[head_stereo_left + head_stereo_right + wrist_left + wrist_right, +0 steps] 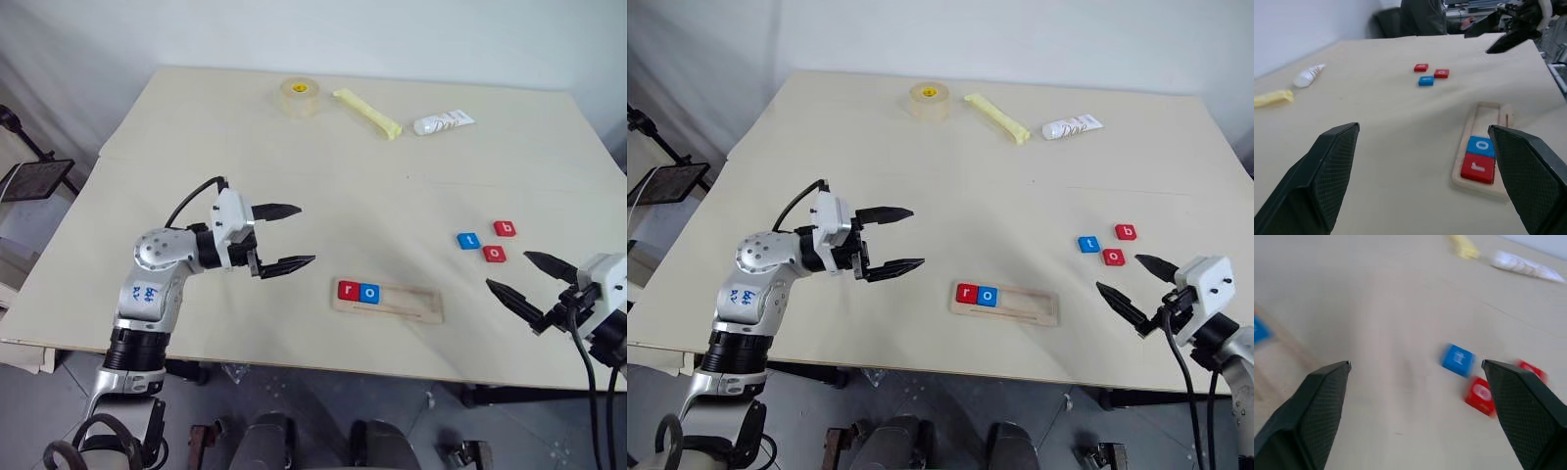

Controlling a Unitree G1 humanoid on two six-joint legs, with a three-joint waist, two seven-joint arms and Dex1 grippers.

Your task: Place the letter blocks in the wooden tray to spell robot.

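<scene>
The wooden tray is lying on the pale table near its front edge, roughly midway between the two arms. Two letter blocks are already sitting in its left end, touching each other: a red r at the very end and a blue o just beside it. The rest of the slot is bare wood.

The other three blocks are resting loose on the table, off to the right of the tray and a little farther back. The blue t is lying at the left of the group, the red b farther back and to the right, and the red o nearest the front. They are sitting close together, but I think not quite touching.

The left gripper is hanging over the table to the left of the tray, pointing toward it, its two black fingers spread wide with nothing between them. The right gripper is hovering at the right front of the table, just in front of the loose blocks, its fingers likewise gaping and holding nothing. Seen from its wrist, the blue t and the red o are showing between the fingertips, though blurred.

Along the far side of the table a roll of tape, a yellow stick and a white tube are lying in a row, well apart from the blocks.
</scene>
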